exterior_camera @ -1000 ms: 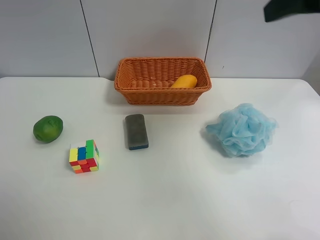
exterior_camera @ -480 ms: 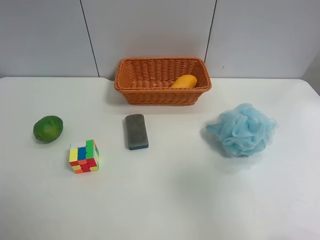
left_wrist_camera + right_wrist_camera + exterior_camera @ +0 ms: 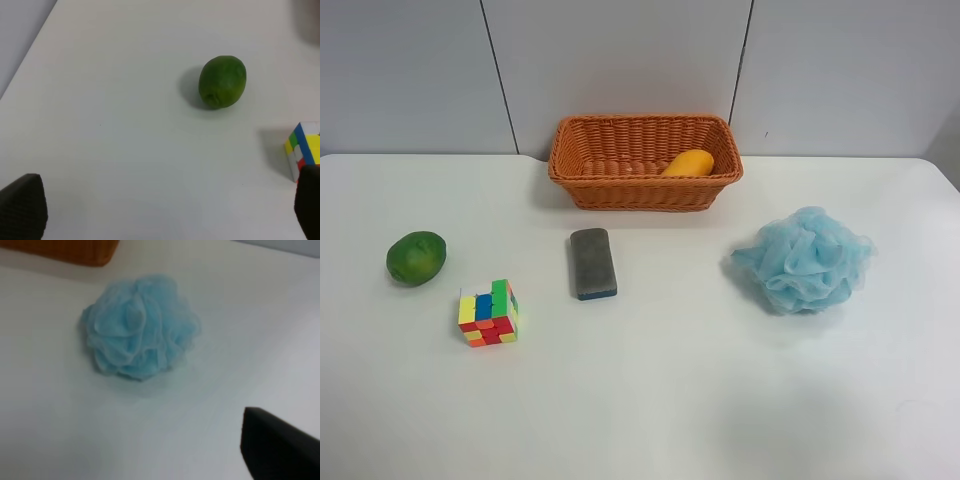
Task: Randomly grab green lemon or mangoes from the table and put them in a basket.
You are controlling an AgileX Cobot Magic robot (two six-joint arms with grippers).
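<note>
Two fingertips of left gripper (image 3: 160, 210) spread wide, nothing between. Right gripper (image 3: 280, 447) only a dark corner, state impossible to tell. Nearest, colourful cube (image 3: 488, 312); beyond cube, green lemon (image 3: 416, 257) on table (image 3: 650, 400). Farther from cube, basket (image 3: 645, 161), mango (image 3: 688, 163) inside.

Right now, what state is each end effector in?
Left end effector: open, holding nothing, above the table, short of the green lemon.
Right end effector: cannot be told; only one dark edge shows.
</note>
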